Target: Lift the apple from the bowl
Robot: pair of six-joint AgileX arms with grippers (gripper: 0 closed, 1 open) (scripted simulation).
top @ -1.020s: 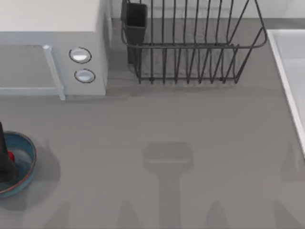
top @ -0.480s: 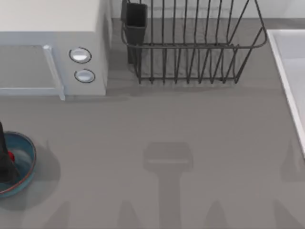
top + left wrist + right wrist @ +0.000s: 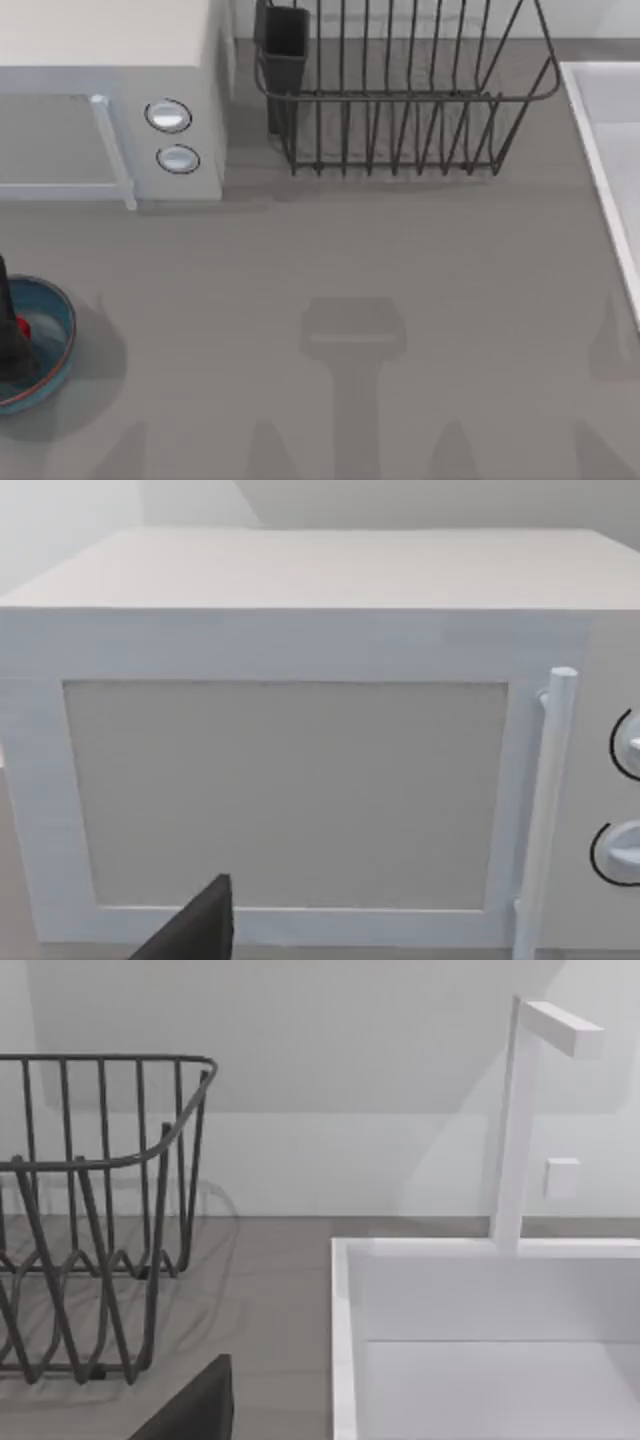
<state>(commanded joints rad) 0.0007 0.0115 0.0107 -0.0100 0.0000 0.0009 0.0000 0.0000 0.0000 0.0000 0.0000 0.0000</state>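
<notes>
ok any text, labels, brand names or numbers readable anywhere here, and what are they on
None: no view carries readable text.
The microwave has a blank door and two knobs with no markings that can be made out.
The dish rack, the sink, the faucet, the bowl and the apple are unlabelled.
The left gripper is a plain dark shape over the bowl.

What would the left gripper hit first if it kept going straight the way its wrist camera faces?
Most likely the microwave: its door fills the view ahead of the left gripper, which sits over the bowl. How far off it stands is unclear.
</notes>
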